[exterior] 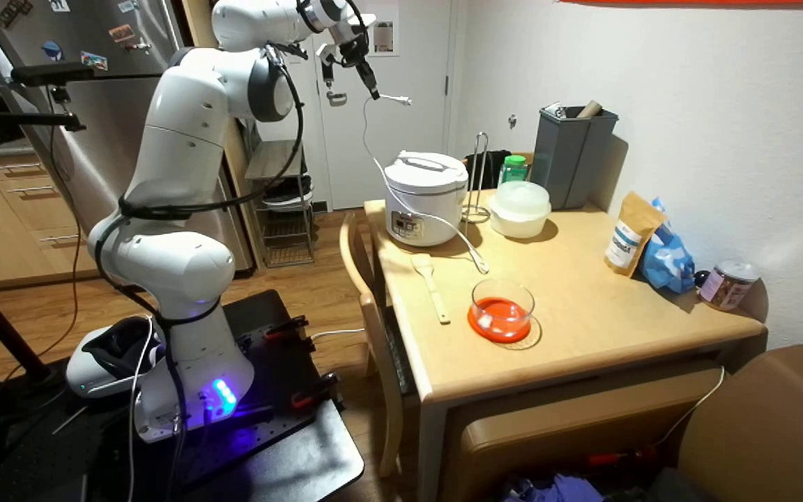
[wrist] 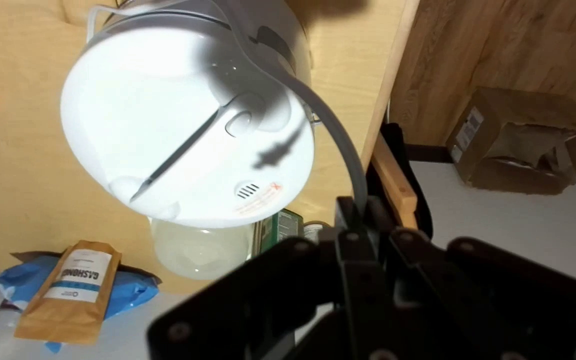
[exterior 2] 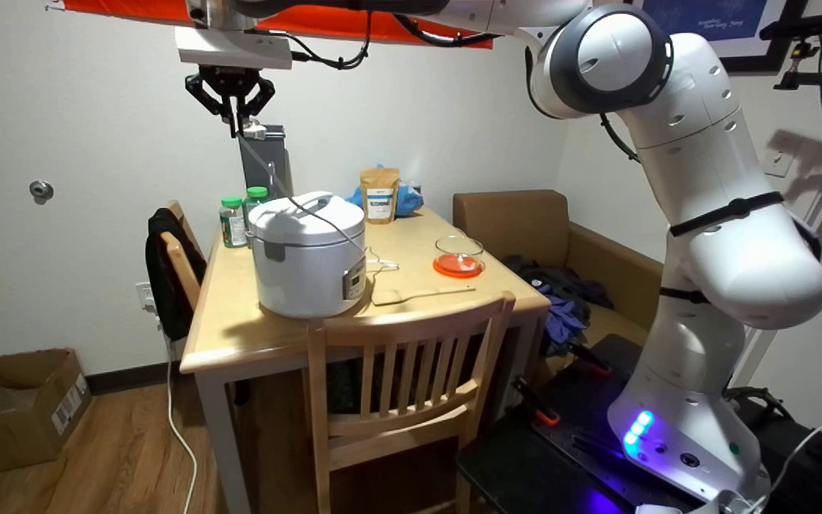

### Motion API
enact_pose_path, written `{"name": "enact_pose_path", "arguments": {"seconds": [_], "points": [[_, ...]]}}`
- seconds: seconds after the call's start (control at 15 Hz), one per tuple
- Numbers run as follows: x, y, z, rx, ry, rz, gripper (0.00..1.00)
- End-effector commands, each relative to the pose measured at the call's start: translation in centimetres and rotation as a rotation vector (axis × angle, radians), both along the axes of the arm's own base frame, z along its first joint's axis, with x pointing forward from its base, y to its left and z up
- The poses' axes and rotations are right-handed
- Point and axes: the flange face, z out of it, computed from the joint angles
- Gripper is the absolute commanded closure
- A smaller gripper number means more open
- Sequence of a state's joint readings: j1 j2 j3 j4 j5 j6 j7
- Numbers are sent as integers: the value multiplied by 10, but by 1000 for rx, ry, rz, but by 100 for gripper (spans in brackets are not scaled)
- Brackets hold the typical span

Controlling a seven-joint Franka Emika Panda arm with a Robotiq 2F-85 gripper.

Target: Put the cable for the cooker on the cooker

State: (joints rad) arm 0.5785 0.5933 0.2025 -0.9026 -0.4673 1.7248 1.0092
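Jaws are pinched narrow on the cable (wrist: 342, 137), which I hold nr one end. In an exterior view its white plug (exterior: 398, 100) juts out just beside the tips, so that end's right at the jaws. They're up in the air, well above the cooker (exterior 2: 297, 278) & a bit off to one side. Cord hangs slack below: wrist view has it coming out b/w the tips & arcing over past the edge of the cooker's lid (wrist: 143, 100); can't tell if it touches. In an exterior view it drops & runs across the cooker's front, close by the control panel (exterior: 407, 226). Far end, w/ its white connector (exterior: 479, 263), lies on the surface (exterior: 583, 307) nr the cooker, well apart from the jaws.

Cooker stands upright, lid on. Wooden spatula (exterior: 433, 289) lies flat nr that connector. Glass bowl (exterior: 503, 296) sits on a red disc (exterior: 506, 337) farther along. White bowl (exterior: 518, 222) w/ a cloudy cover is nr the cooker too, w/ a green-capped jar (exterior: 513, 169) & tall grey bin (exterior: 572, 160) behind. Brown pouch (exterior: 626, 240) & blue bag (exterior: 668, 258) are by the wall (exterior: 694, 125).
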Motion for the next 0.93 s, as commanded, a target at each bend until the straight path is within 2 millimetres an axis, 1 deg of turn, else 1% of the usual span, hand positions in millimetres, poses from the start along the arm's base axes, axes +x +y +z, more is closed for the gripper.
{"name": "enact_pose_path", "arguments": {"seconds": [0.0,0.2,0.6,0.87], "points": [[4,-9,-22,0,46,-106,98],[5,-10,-42,-11,77,-154,98],[1,-19,-71,-15,152,-240,98],[-4,-18,-89,-1,210,-252,98]]}}
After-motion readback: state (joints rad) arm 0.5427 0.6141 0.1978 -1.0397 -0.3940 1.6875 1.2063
